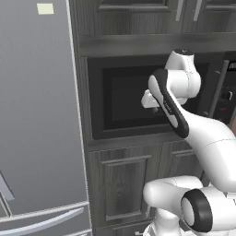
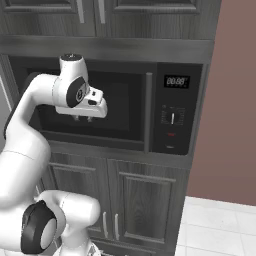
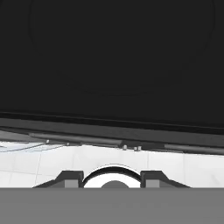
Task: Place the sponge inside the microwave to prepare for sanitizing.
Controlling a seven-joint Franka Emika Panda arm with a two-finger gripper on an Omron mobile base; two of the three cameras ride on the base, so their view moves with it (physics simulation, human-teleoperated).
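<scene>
The microwave (image 1: 129, 99) (image 2: 120, 110) is built into dark wood cabinets, its dark glass door shut. Its vertical grey bar handle (image 2: 148, 112) (image 1: 219, 87) stands beside the black control panel (image 2: 173, 115). My gripper (image 2: 83, 119) (image 1: 156, 109) hangs close in front of the door glass, left of the handle, pointing down. In the hand view the two fingertips of the gripper (image 3: 112, 178) stand apart, open, with nothing between them. The microwave's door glass (image 3: 113, 57) fills the upper part of that view. The sponge is out of view.
A tall grey fridge (image 1: 37, 115) stands left of the microwave column. Lower cabinet doors (image 2: 145, 205) sit under the microwave, upper ones (image 2: 145, 7) above it. A brown wall (image 2: 232, 100) rises at the right over pale floor tiles (image 2: 220, 230).
</scene>
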